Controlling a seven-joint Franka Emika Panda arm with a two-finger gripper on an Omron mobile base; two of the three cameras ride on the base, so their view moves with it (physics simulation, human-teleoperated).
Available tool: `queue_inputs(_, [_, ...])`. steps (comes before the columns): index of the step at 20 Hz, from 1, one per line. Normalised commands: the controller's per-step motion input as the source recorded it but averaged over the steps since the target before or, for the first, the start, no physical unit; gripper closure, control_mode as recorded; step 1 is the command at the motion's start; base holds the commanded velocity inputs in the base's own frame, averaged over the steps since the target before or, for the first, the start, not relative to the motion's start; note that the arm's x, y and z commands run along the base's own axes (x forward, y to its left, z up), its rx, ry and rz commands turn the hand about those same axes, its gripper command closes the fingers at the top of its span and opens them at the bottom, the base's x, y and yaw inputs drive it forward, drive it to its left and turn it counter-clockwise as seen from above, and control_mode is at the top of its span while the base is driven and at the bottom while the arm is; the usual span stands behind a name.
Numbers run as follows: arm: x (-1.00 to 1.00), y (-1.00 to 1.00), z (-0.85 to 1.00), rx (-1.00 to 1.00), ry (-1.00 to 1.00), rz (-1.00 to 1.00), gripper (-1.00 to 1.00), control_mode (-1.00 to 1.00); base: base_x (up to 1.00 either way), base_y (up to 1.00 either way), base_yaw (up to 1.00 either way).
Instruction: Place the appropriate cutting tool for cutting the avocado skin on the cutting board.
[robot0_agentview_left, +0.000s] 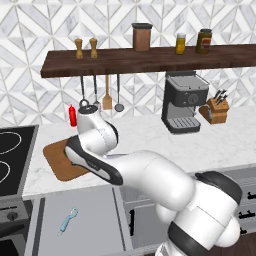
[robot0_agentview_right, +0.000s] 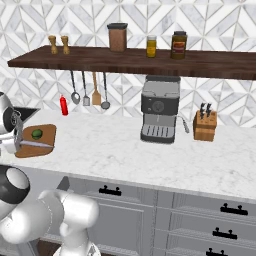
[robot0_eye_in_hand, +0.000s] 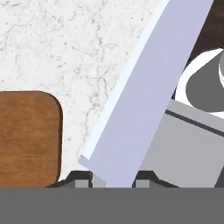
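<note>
Left base view: the arm bends over the cutting board (robot0_agentview_left: 59, 165) on the desk (robot0_agentview_left: 150, 140); the peeler (robot0_agentview_left: 67, 220) lies untouched below.

Right base view: the knife (robot0_agentview_right: 36, 144) hangs over the board beside the avocado (robot0_agentview_right: 36, 133).

Hand view: the hand (robot0_eye_in_hand: 112, 180) is clamped on the knife; releasing it remains.

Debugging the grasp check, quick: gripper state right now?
Gripper: shut on the knife, silver blade running up between the fingertips, at the cutting board.
</note>
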Motion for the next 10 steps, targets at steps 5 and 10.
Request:
queue_inputs(5, [0.32, 0.06, -0.28, 0.0, 0.0, 0.0, 1.0, -1.0, 0.0, 0.0, 0.0])
queue_inputs(10, [0.25, 0.07, -0.24, 0.0, 0.0, 0.0, 1.0, -1.0, 0.0, 0.0, 0.0])
